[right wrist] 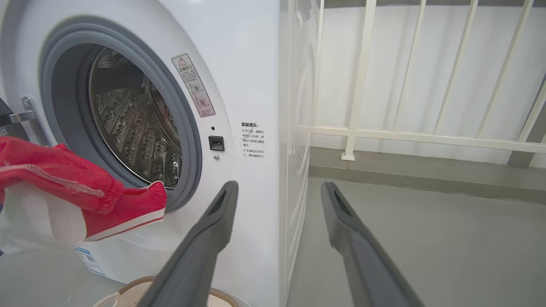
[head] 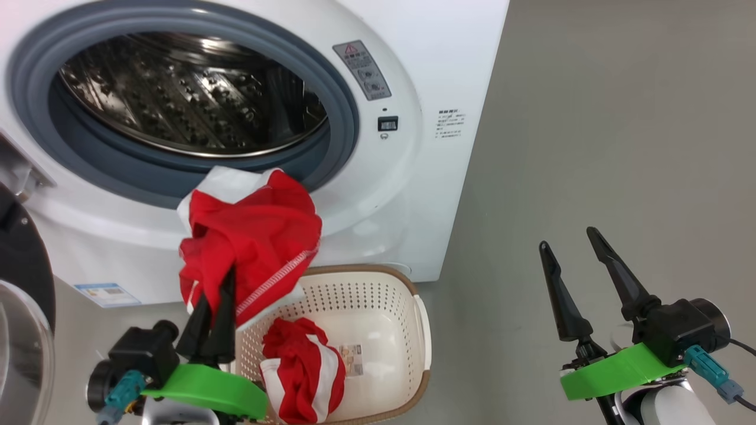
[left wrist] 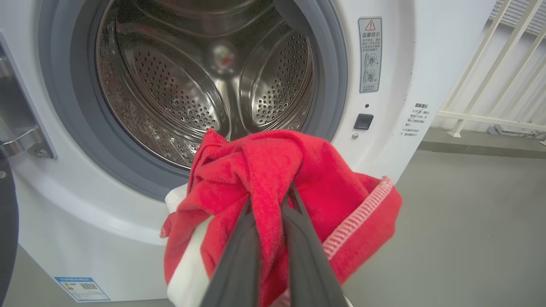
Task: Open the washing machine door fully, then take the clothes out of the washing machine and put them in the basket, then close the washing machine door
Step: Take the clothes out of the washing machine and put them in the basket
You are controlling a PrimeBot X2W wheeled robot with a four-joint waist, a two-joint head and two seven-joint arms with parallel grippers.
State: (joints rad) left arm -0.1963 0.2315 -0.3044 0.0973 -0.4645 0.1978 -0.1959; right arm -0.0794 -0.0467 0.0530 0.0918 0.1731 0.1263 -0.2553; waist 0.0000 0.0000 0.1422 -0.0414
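Fingers (left wrist: 236,264) pinch red clothes (left wrist: 273,175); head view shows basket (head: 366,295).

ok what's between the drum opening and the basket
In the head view, the red garment, held by the left gripper, hangs between them.

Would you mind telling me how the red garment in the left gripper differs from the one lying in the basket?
The held garment hangs in the air, pinched by the shut left gripper; the basket garment lies loose on the basket floor. The held garment shows mostly red; the basket garment shows broad white bands. Both are crumpled red fabric with white parts.
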